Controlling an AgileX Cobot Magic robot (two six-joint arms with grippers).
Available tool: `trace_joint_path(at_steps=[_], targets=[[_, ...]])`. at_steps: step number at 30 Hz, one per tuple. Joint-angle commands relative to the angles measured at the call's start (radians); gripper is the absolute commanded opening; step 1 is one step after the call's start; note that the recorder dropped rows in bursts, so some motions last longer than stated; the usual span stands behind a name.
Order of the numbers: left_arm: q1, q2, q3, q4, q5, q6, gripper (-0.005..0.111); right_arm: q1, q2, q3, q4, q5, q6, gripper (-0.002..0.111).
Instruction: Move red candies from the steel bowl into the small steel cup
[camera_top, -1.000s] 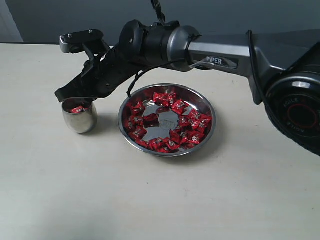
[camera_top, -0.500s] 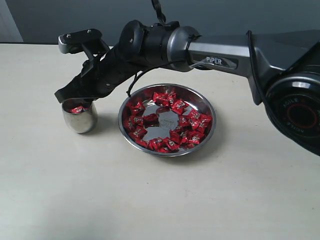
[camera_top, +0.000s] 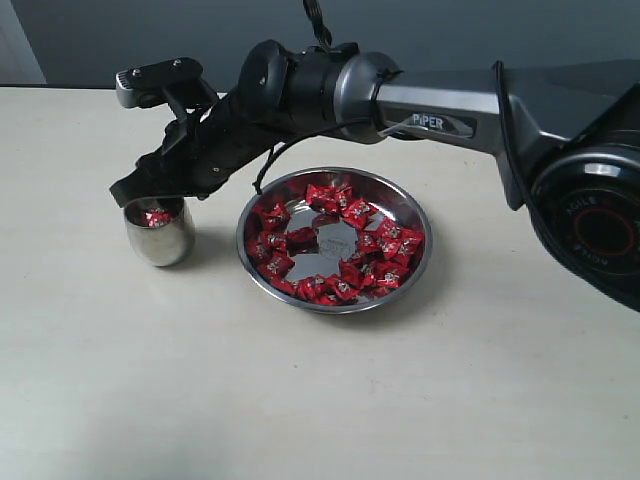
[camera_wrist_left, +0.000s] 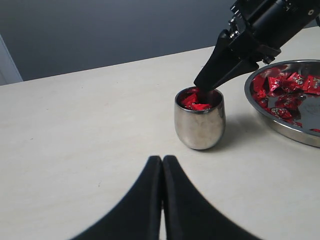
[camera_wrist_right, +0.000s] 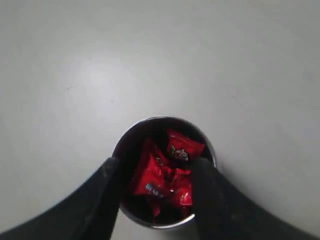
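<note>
The small steel cup (camera_top: 158, 235) stands left of the steel bowl (camera_top: 333, 240) and holds several red candies (camera_wrist_right: 162, 175). Many more red candies (camera_top: 385, 240) lie around the inside of the bowl. My right gripper (camera_top: 150, 195) reaches across and hangs just over the cup's mouth. In the right wrist view the right gripper (camera_wrist_right: 156, 167) is open, its fingers astride the cup (camera_wrist_right: 162, 125) with nothing held between them. My left gripper (camera_wrist_left: 161, 159) is shut and empty, well above the table a short way from the cup (camera_wrist_left: 199, 124).
The pale tabletop (camera_top: 300, 400) runs wide in front of the cup and bowl. The right arm's long grey link (camera_top: 450, 110) spans above the bowl from the right. A dark wall (camera_top: 100, 40) stands behind the table.
The right gripper has opened wider over the cup. The cup and the bowl have stayed in place.
</note>
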Motion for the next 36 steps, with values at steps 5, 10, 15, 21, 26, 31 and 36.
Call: trace_joint_path(at_steps=[5, 10, 15, 21, 26, 31, 36], targets=[[-0.003, -0.004, -0.001, -0.001, -0.009, -0.005, 0.0, -0.064, -0.078, 0.001, -0.359, 0.186, 0.223, 0.045], [-0.003, -0.004, -0.001, -0.001, -0.009, -0.005, 0.0, -0.125, -0.075, 0.003, -0.492, 0.342, 0.353, 0.045], [-0.003, -0.004, -0.001, -0.001, -0.009, -0.005, 0.0, -0.144, -0.048, 0.003, -0.504, 0.381, 0.357, 0.045], [-0.003, -0.004, -0.001, -0.001, -0.009, -0.005, 0.0, -0.144, 0.003, 0.003, -0.512, 0.381, 0.359, 0.045], [-0.003, -0.004, -0.001, -0.001, -0.009, -0.005, 0.0, -0.144, 0.02, 0.003, -0.514, 0.379, 0.359, 0.045], [-0.003, -0.004, -0.001, -0.001, -0.009, -0.005, 0.0, -0.144, 0.024, 0.003, -0.517, 0.376, 0.359, 0.045], [-0.003, -0.004, -0.001, -0.001, -0.009, -0.005, 0.0, -0.144, 0.049, 0.003, -0.517, 0.38, 0.359, 0.045]])
